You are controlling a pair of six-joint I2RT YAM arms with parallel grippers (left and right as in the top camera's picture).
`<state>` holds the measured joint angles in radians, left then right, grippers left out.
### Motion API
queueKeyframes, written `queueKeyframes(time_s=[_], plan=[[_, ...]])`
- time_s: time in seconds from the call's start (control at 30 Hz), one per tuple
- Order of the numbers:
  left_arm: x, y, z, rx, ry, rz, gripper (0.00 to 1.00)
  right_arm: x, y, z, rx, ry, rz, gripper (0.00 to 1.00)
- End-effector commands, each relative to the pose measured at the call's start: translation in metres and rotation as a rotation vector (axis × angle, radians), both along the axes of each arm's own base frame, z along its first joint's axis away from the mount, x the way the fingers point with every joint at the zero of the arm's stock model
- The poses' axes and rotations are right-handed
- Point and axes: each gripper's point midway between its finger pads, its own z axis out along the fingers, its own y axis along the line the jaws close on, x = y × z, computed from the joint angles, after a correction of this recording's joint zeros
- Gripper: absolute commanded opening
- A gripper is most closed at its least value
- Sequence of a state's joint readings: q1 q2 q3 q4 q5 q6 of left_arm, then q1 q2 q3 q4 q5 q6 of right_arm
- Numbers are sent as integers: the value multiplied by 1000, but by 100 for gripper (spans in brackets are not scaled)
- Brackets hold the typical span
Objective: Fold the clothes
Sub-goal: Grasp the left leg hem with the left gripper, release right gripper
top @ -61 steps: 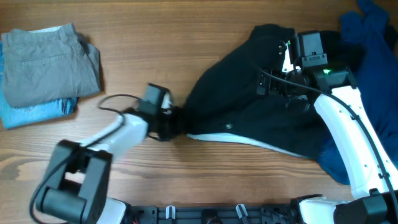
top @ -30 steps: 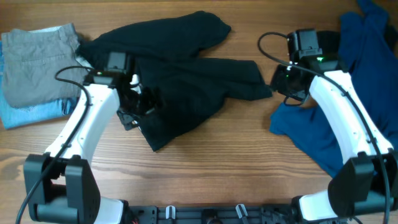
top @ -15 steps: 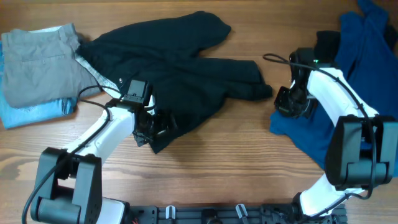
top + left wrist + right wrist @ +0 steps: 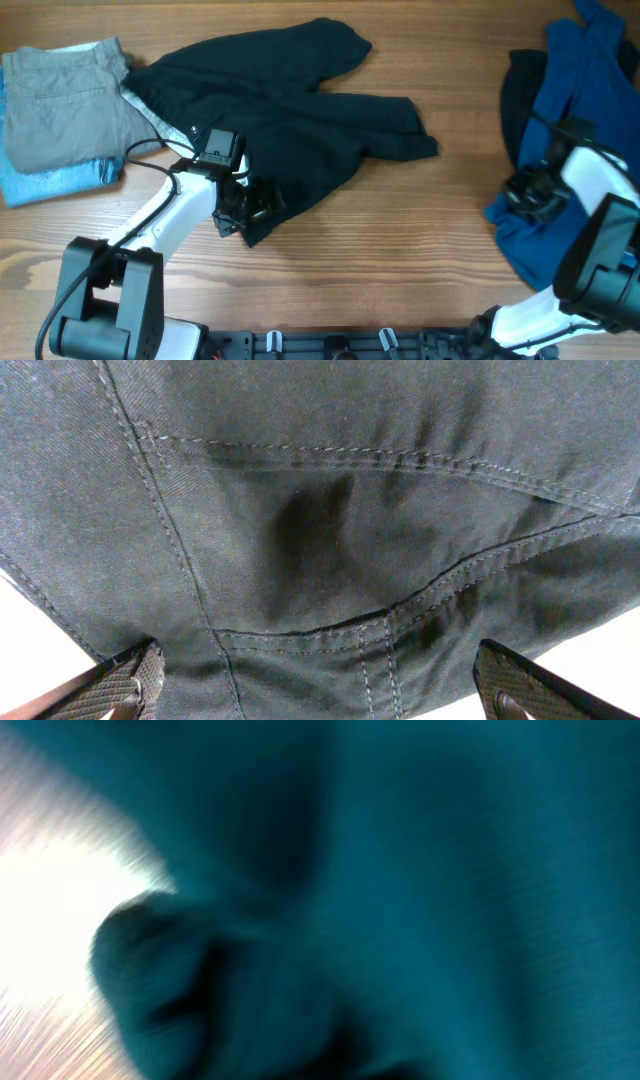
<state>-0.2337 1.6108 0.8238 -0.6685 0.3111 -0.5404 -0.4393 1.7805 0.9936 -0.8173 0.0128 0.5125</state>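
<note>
A black garment [image 4: 280, 110] lies spread across the middle-left of the table, its stitched seams filling the left wrist view [image 4: 320, 510]. My left gripper [image 4: 247, 206] hovers over the garment's near edge. It is open, and its fingertips [image 4: 125, 685] stand wide apart on either side of the cloth [image 4: 320, 690]. My right gripper [image 4: 527, 195] sits at the left edge of a blue garment [image 4: 590, 90] at the far right. It looks shut on a bunched fold of that cloth. The right wrist view shows only blurred blue cloth [image 4: 400, 900], and its fingers are hidden.
A folded stack stands at the back left: grey shorts [image 4: 70, 100] on top of a light-blue garment [image 4: 60, 182]. Another dark garment [image 4: 515, 85] shows from under the blue one at the right. Bare wooden table [image 4: 380, 260] runs along the front.
The right arm has swung right and toward the front, and the blue garment's left edge went with it, uncovering dark cloth behind. The left arm moved left to the black garment's near edge, then stayed.
</note>
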Motion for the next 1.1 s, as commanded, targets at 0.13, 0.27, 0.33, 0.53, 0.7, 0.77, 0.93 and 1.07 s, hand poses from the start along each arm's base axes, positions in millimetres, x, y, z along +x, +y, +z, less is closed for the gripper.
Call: queueKeyframes(time_s=[0.13,0.27,0.33,0.53,0.7,0.77,0.93,1.07], plan=[[-19,11,-17,54,74,18,100,-81,-76,-13,-47,130,-373,15],[-20,12,-17,55,78,18,100,7,-40,26,190,-314,-29,24],[-21,13,-18,64,84,19,100,51,-3,65,274,-544,213,31],[-27,25,-20,129,106,26,100,106,88,86,269,-662,607,76],[-31,26,-20,134,120,25,100,120,136,52,199,-551,720,84],[-34,26,-20,137,132,24,100,121,149,36,221,-517,728,84],[-34,26,-20,137,134,25,100,126,161,7,262,-475,649,74],[-37,27,-20,140,145,27,100,126,153,4,224,-458,629,4]])
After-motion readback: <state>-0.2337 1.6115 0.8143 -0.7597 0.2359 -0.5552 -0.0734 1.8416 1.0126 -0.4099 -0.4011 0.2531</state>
